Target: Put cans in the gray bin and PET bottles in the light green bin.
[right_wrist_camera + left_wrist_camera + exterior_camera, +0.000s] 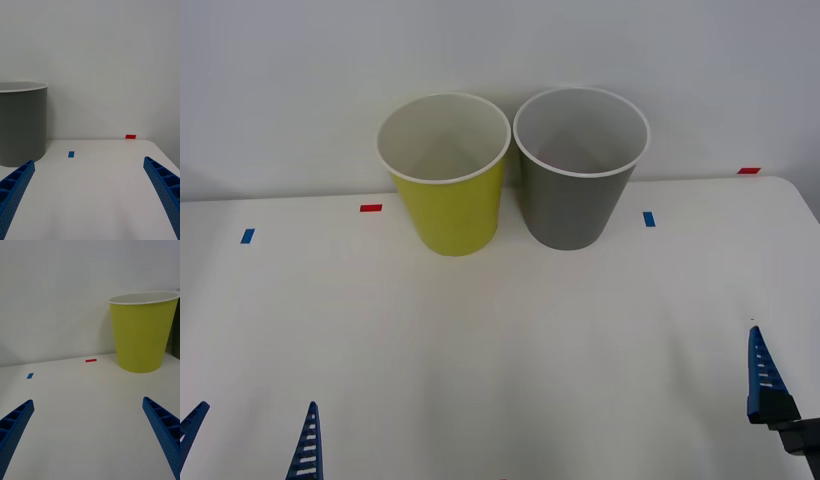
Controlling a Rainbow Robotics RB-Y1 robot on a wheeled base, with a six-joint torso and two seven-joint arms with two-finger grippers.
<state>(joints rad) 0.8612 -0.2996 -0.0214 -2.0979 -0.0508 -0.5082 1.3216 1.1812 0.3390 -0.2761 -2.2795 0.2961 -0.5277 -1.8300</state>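
Note:
The light green bin [450,215] and the gray bin [570,210] stand upright side by side at the back of the white table, almost touching, and both look empty from above. My left gripper [250,440] is open near the table's front left, with the light green bin [140,337] ahead of it. My right gripper [89,187] is open at the front right, one of its fingers [760,375] pointing up, and the gray bin [22,123] lies ahead of it to one side. The cans and PET bottles are out of view.
Small tape marks lie on the table: a red mark [370,208] and a blue mark [247,236] on the left, a blue mark [648,218] and a red mark [748,171] on the right. A white wall rises behind the bins. The table's right edge [808,205] runs near my right arm.

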